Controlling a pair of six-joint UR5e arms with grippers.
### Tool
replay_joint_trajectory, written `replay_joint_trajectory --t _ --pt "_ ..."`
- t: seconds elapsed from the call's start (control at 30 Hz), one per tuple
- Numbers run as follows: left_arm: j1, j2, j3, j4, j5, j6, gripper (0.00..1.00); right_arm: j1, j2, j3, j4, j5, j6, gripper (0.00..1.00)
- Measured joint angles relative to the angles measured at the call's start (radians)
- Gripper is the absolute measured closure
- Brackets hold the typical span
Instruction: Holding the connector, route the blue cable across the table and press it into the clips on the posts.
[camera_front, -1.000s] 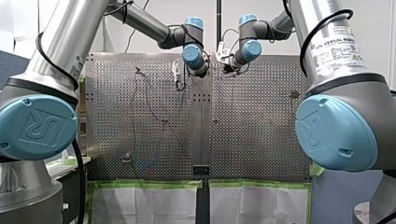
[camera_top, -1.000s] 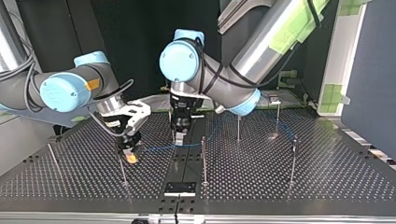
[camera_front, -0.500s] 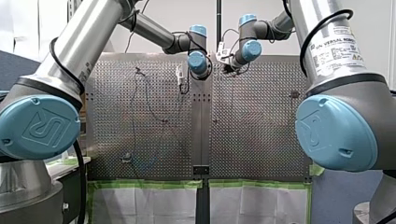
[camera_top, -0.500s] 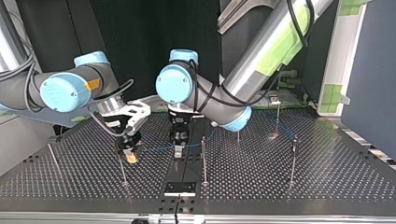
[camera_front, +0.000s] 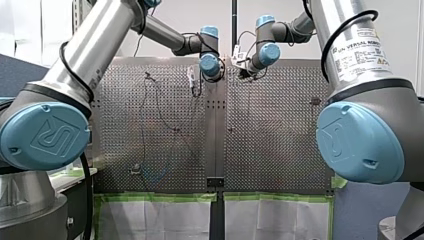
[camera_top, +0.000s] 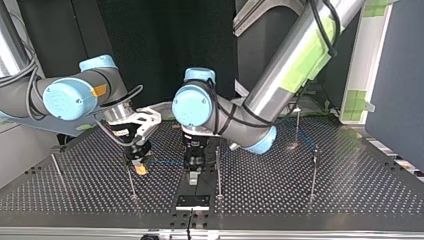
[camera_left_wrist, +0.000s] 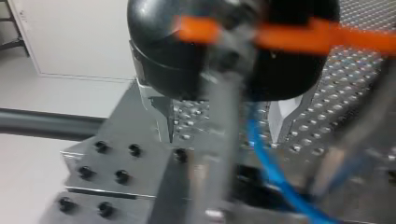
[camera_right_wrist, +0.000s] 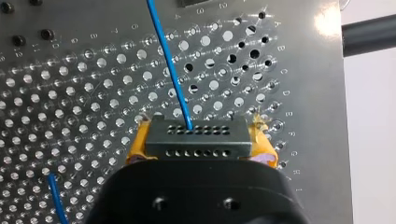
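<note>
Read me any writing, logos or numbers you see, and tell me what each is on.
"UNIVERSAL ROBOTS": white label on my right arm, front view; smaller print below unreadable.
"UR" logo: blue joint cap on my left arm, front view.
"A", "B", "C": engraved on the table edge, right wrist view; more letters follow down the edge, and numbers run along the top.

White wall (camera_front: 30, 25), front view's far side. Black backdrop (camera_top: 150, 40), top view; dark blue partition (camera_top: 395, 75) at right, beside green-taped white panel (camera_top: 367, 55)

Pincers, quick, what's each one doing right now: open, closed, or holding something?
Left pincer: open, with the blue cable running through the gap.
Right pincer: closed on the connector.
</note>
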Motion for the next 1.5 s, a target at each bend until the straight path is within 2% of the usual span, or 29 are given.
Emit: replay_joint_trajectory --t 0.3,0.33,0.37,0.4,0.43,0.47,0.5,0.53,0.57,0.6,0.67,1.2,1.33,1.5 --pt "0.005 -0.024 0.014 -0.016 -0.01 -0.004 0.0 0.0 0.0 0.0 0.0 0.0 0.001 1.0" --pt "0.004 -0.024 0.015 -0.017 -0.015 -0.003 0.04 0.0 0.0 0.0 0.0 0.0 0.001 1.0" --pt "0.002 -0.024 0.015 -0.018 -0.02 -0.002 0.15 0.0 0.0 0.0 0.0 0.0 0.001 1.0" --pt "0.0 -0.024 0.015 -0.019 -0.027 0.0 0.15 0.0 0.0 0.0 0.0 0.0 0.001 1.0" --pt "-0.002 -0.024 0.015 -0.02 -0.033 0.002 0.39 0.0 0.0 0.0 0.0 0.0 0.001 1.0" --pt "-0.004 -0.024 0.015 -0.02 -0.04 0.005 0.51 0.0 0.0 0.0 0.0 0.0 0.0 1.0" --pt "-0.005 -0.024 0.015 -0.021 -0.047 0.009 0.51 0.0 0.0 0.0 0.001 0.0 0.0 1.0" --pt "-0.007 -0.023 0.015 -0.022 -0.056 0.014 0.63 0.0 0.0 0.0 0.001 0.0 0.0 1.0" --pt "-0.009 -0.023 0.015 -0.023 -0.062 0.017 0.81 0.0 0.0 0.0 0.001 0.0 0.0 1.0" --pt "-0.01 -0.023 0.015 -0.026 -0.069 0.019 0.81 0.0 0.0 0.0 0.001 0.0 0.0 1.0" --pt "-0.014 -0.023 0.015 -0.033 -0.081 0.022 1.0 0.0 0.0 0.0 0.001 0.0 -0.001 1.0" --pt "-0.051 -0.006 0.003 -0.118 -0.186 0.017 1.0 0.006 -0.001 0.003 0.008 0.0 -0.003 1.0" --pt "-0.055 0.017 -0.021 -0.107 -0.198 0.011 1.0 0.011 -0.003 0.013 0.019 0.0 -0.009 1.0" --pt "-0.06 0.057 -0.06 -0.07 -0.191 0.012 1.0 0.017 -0.013 0.039 0.021 0.0 -0.012 1.0"
